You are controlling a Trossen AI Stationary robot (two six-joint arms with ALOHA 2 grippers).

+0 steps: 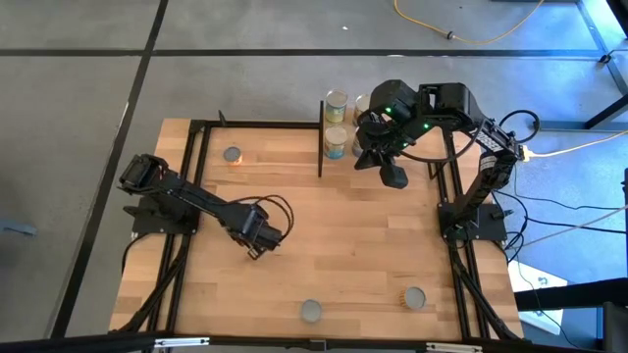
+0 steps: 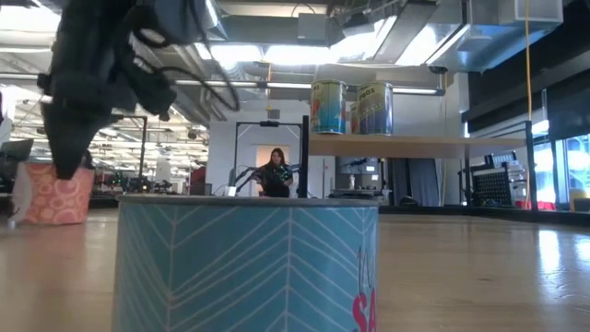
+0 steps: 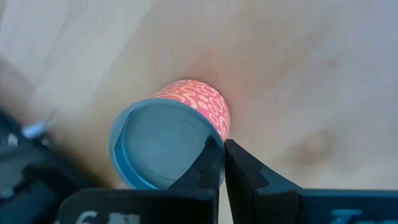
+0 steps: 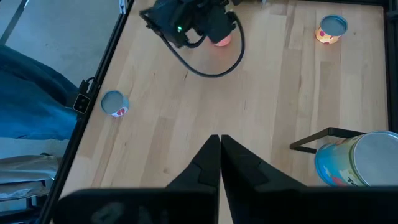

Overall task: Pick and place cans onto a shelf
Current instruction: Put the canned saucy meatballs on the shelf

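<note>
A teal can (image 2: 247,266) with a chevron-patterned label stands nearest on the pale wood-plank desk (image 1: 324,255). Mid-desk, the left gripper (image 3: 222,163), fingers together, hovers over a pink patterned can (image 3: 173,138). Farther off, the right gripper (image 4: 220,163), fingers together and empty, hangs beside the shelf (image 2: 415,145) carrying four cans (image 2: 350,107).

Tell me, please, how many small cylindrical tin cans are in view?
8 cans: four on the light-wood shelf, three standing apart on the wooden table, one pink-patterned at the left gripper. Two on the shelf are partly hidden behind the right arm.
</note>
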